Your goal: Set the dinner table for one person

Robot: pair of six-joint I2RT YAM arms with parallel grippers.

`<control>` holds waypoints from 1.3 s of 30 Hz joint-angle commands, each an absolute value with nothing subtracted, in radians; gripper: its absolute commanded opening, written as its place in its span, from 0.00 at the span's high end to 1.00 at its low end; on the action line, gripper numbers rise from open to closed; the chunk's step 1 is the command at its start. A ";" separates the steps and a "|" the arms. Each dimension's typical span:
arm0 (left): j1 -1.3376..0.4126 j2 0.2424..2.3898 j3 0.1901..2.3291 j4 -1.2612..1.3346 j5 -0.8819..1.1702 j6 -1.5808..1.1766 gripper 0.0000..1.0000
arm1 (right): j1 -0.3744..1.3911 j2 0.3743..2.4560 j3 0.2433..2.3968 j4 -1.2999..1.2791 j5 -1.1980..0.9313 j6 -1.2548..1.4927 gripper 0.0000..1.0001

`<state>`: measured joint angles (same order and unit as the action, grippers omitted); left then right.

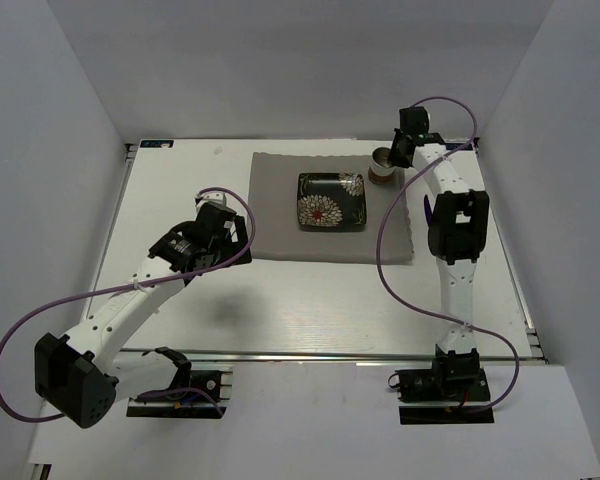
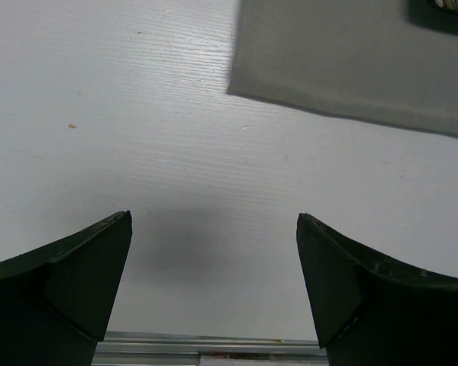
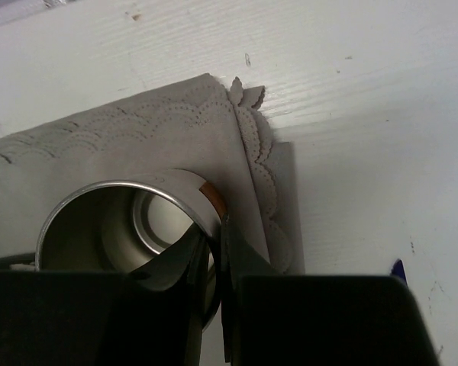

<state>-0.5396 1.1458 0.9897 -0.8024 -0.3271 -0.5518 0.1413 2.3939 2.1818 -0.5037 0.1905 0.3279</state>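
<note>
Cup-placing step. Right hand clamps steel cup by its rim at placemat's far right corner; possibly not seated. Next: release, lift clear. Left hand spread above white tabletop beside placemat.

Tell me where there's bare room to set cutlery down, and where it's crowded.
Bare: the dinner table strip between the grey placemat's near edge and the metal rail, between the arms; also the placemat cloth left of the black floral plate. Crowded: the placemat's far right corner, where the right gripper pinches the metal cup's rim.
</note>
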 commanded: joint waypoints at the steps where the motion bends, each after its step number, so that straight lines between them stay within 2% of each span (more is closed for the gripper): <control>1: -0.537 1.115 0.983 -0.788 -0.313 -0.540 0.02 | 0.138 2.430 2.253 -0.500 0.183 0.301 1.00; 14: -0.537 1.109 0.982 -0.785 -0.311 -0.540 0.02 | 0.152 2.431 2.276 -0.497 0.279 0.284 0.99; 17: -0.537 1.109 0.980 -0.785 -0.311 -0.538 0.02 | 0.152 2.433 2.276 -0.500 0.281 0.270 0.95; 20: -0.537 1.109 0.980 -0.785 -0.310 -0.538 0.02 | 0.152 2.430 2.275 -0.503 0.265 0.268 0.75; 21: -0.537 1.109 0.982 -0.784 -0.308 -0.538 0.02 | 0.149 2.428 2.275 -0.505 0.253 0.271 0.65; 23: -0.537 1.112 0.980 -0.784 -0.308 -0.538 0.02 | 0.153 2.416 2.275 -0.508 0.245 0.279 0.55; 25: -0.537 1.109 0.979 -0.785 -0.308 -0.538 0.02 | 0.153 2.390 2.275 -0.505 0.245 0.290 0.28; 26: -0.537 1.109 0.979 -0.785 -0.311 -0.538 0.02 | 0.152 2.376 2.276 -0.505 0.245 0.293 0.11; 33: -0.537 1.104 0.980 -0.787 -0.314 -0.543 0.02 | 0.138 2.192 2.218 -0.497 0.265 0.310 0.11; 39: -0.537 1.072 0.980 -0.796 -0.330 -0.546 0.02 | 0.104 1.878 1.897 -0.437 0.245 0.298 0.11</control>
<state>-0.5396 1.1267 0.9882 -0.8005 -0.3176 -0.5465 0.1280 2.0308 1.9919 -0.4904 0.2424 0.3050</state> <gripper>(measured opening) 0.982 0.891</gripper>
